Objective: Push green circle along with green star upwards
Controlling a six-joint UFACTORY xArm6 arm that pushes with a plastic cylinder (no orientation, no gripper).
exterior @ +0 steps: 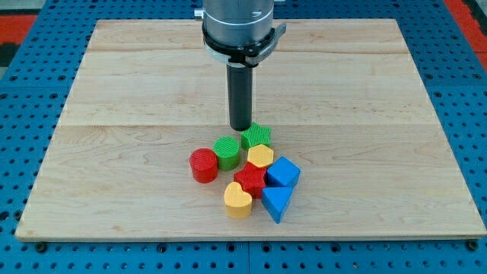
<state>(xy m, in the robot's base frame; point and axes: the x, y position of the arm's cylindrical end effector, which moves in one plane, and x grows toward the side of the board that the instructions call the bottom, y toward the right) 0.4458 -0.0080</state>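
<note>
A wooden board (114, 114) is seen filling most of the frame, laid on a blue pegboard surface (23, 91) that shows around its edges; bits of red are visible at the top corners. A cluster of blocks is bunched up just below the center. A red cylinder (203, 165) is found at the cluster's left. A yellow hexagon-ish block (260, 157) is placed right of center, with a blue cube (284, 173) beside it on the right. A red star-like block (249, 180) is tucked in the middle, a yellow heart (238, 200) is set at the bottom, and a blue triangle (277, 203) is parked lower right, touching its neighbors.
</note>
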